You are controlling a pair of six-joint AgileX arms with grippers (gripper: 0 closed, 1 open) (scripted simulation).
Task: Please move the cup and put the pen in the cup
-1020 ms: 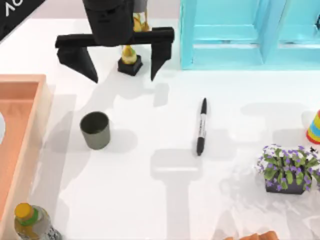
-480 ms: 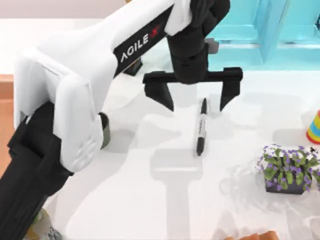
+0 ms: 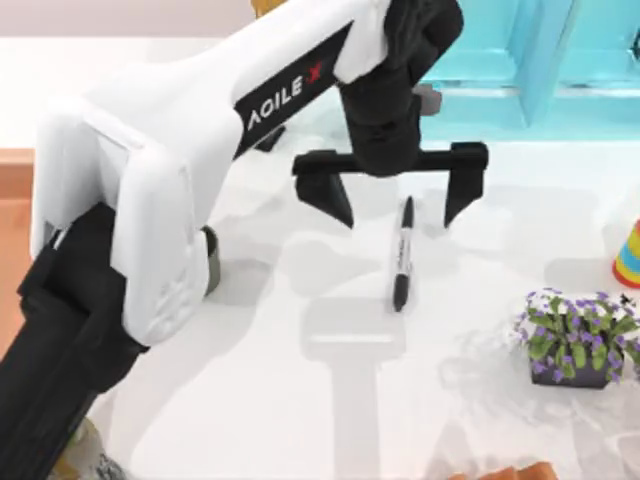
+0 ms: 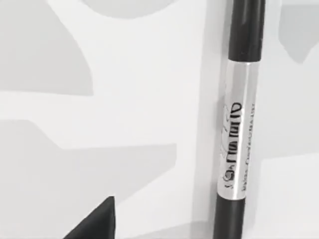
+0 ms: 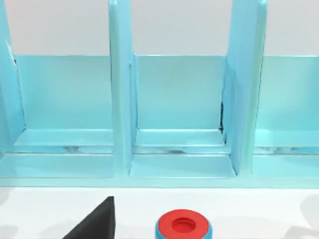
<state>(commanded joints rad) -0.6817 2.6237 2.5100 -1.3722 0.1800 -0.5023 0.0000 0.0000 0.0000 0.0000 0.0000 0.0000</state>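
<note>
The black pen (image 3: pixel 402 255) with its white label band lies on the white table right of centre, pointing front to back. My left gripper (image 3: pixel 398 212) hangs open over the pen's far end, one finger on each side and clear of it. The left wrist view looks straight down on the pen (image 4: pixel 239 124), with one dark fingertip (image 4: pixel 97 224) beside it. The left arm covers most of the grey cup (image 3: pixel 210 272), leaving a sliver at the right. In the right wrist view one fingertip (image 5: pixel 97 221) of the open right gripper faces the blue shelf, holding nothing.
A light blue shelf unit (image 3: pixel 480 70) stands at the back right. A pot of purple flowers (image 3: pixel 575 340) and a striped cone toy (image 3: pixel 628 255) sit at the right edge. An orange tray (image 3: pixel 12 190) runs along the left. A red-and-blue cap (image 5: pixel 183 226) shows before the shelf.
My left arm swung from the back left across the table to the pen, covering the cup. In the last half second it edged slightly right and nearer the pen.
</note>
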